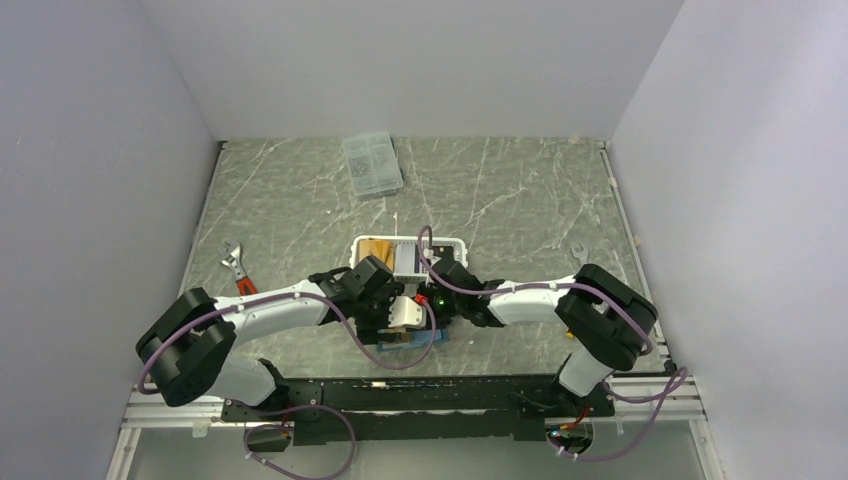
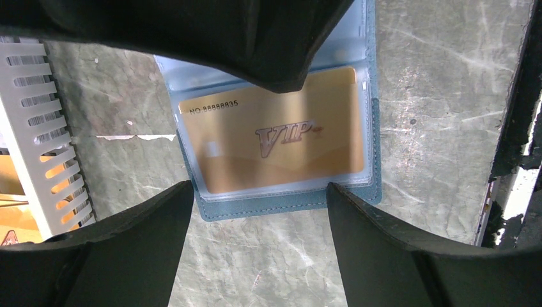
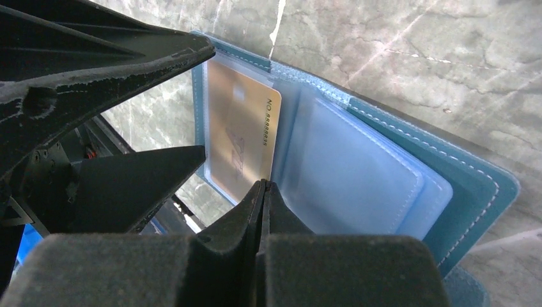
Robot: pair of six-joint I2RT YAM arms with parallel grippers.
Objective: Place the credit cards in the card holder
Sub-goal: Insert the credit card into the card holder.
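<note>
Seating gold card [image 2: 275, 137] in wallet [image 2: 287, 206] sleeve.
Nudging card edge w/ R gripper [image 3: 263, 188] tips pressed together; L gripper [image 2: 259, 189] spread astride wallet, prob. to stop sliding.

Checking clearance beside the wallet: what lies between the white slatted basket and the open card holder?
Only bare marbled tabletop separates the basket from the card holder. This shows in the left wrist view.
</note>
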